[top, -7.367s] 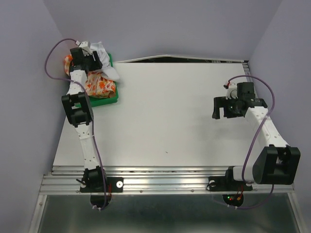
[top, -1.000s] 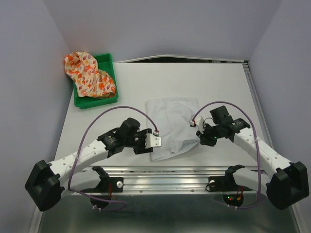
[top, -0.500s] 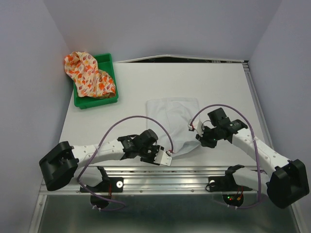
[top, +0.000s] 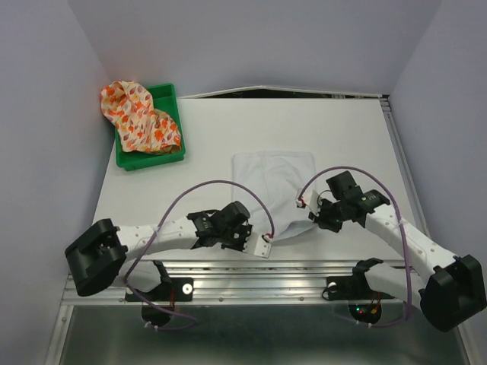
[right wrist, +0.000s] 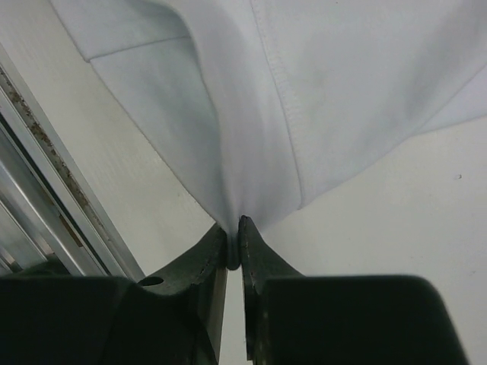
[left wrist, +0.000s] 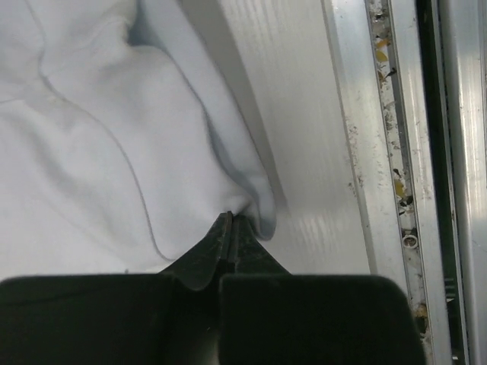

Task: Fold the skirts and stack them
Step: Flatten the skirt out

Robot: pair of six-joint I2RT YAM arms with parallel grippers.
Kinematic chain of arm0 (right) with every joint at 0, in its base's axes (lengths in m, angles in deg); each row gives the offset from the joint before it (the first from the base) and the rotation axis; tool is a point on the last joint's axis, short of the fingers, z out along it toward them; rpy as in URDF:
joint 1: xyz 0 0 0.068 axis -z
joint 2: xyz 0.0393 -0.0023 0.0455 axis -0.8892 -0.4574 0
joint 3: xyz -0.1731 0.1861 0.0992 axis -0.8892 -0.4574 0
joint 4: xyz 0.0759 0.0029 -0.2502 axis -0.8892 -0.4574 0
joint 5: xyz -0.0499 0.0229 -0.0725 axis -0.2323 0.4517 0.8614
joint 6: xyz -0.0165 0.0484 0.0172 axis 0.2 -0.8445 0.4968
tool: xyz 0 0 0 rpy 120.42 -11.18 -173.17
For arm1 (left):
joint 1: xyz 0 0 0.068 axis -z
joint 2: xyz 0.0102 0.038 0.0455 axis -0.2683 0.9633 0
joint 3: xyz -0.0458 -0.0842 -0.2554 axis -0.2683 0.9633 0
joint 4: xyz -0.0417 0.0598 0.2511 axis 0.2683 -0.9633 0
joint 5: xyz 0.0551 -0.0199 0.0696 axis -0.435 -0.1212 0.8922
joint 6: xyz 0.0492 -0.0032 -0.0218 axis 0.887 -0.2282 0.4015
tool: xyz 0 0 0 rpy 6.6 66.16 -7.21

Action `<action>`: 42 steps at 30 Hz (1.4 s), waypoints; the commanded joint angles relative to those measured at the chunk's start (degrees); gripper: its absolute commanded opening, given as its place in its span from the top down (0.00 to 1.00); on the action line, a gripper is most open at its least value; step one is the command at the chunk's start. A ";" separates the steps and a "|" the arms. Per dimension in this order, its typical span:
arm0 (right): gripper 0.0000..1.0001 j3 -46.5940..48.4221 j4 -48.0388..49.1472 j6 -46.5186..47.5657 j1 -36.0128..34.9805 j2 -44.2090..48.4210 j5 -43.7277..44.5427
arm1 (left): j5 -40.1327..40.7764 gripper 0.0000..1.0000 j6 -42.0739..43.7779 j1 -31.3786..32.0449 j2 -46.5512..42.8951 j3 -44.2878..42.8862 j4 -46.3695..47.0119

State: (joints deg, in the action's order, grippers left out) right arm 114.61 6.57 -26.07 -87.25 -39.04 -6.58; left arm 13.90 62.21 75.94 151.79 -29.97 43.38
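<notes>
The white skirt (top: 272, 190) lies spread on the table in front of both arms. My left gripper (top: 259, 237) is at its near left corner. In the left wrist view it (left wrist: 230, 218) is shut, with the white skirt (left wrist: 114, 137) bunched at the fingertips. My right gripper (top: 314, 217) is at the near right corner, and it (right wrist: 234, 228) is shut on a pinched fold of the white skirt (right wrist: 342, 84). The floral skirt (top: 137, 118) lies heaped in the green tray (top: 172, 97) at the back left, draped over its far left rim.
The table's near edge with its metal rails (top: 251, 274) runs just below both grippers, also seen as rails (left wrist: 396, 152) in the left wrist view. Purple walls close in the left, right and back. The arms' cables (top: 221, 186) arch over the near part of the table.
My left gripper has swung right to the white skirt's near left corner and shut on it. The right gripper has moved to the near right corner and closed on it.
</notes>
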 commanded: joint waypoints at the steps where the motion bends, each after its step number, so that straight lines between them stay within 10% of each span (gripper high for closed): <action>1: 0.85 -0.76 0.23 0.73 -0.49 1.95 2.87 | 2.70 1.00 -2.49 -0.87 -10.40 0.12 1.05; 22: 0.99 1.86 2.77 -4.98 -0.49 1.43 13.59 | 27.22 1.00 -22.18 -15.20 -24.48 4.45 11.07; 42: 0.99 55.65 -7.75 -5.43 0.56 -17.12 27.84 | 31.98 1.00 -24.04 -19.86 -20.60 -29.05 12.30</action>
State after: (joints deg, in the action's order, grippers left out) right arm 162.72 5.46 -32.36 -87.18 -56.68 15.78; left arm 43.17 37.10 56.62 134.48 -55.41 55.10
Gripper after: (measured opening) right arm 0.096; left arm 0.025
